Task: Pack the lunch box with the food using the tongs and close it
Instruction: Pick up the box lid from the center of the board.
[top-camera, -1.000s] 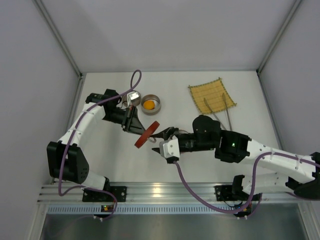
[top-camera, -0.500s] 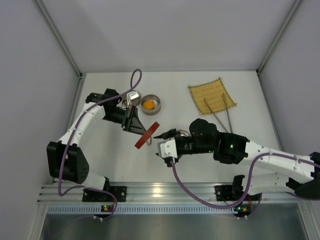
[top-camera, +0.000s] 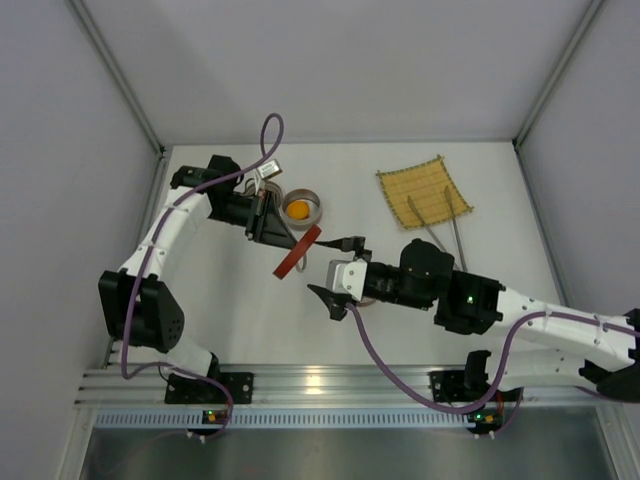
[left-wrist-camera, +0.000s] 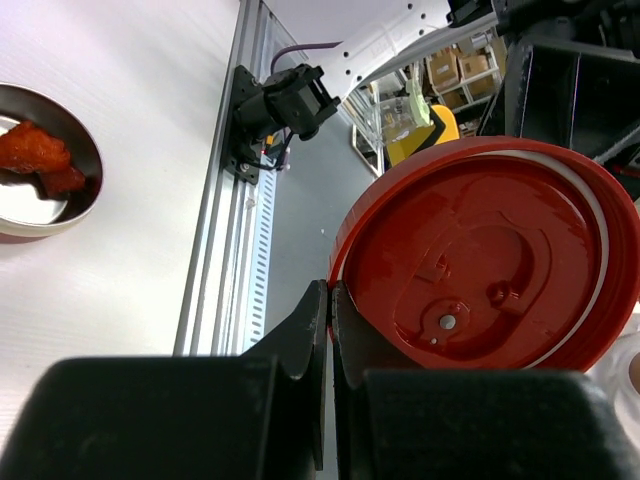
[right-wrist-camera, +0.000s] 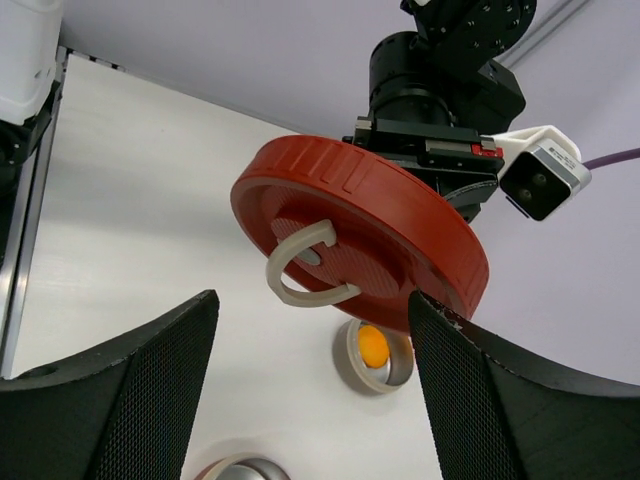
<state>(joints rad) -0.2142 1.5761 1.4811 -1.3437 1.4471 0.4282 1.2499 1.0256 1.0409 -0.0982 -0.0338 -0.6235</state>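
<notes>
The white tabletop carries a square woven bamboo mat at its far right. The left arm reaches out over the left half, and its left claw is fully closed, its fingers pinching the rim of a round red plastic lid. The lid is held up off the tabletop and tilted on edge, with a pale ring handle on the face turned toward the right arm.

The right claw faces that lid from the right. Its jaws are spread wide and grip nothing. In the right wrist view the lid sits beyond and between the two mesh-padded fingers, apart from both.

The slim silvery metal tongs lie untouched on the tabletop behind the right arm. Their free ends rest on the near edge of the mat, and their joined end is hidden by the arm, well apart from either claw.

A small round steel bowl stands just beyond the lid and holds the round orange food piece. A second steel bowl, seen in the left wrist view, holds the two dark red food pieces, which touch each other.
</notes>
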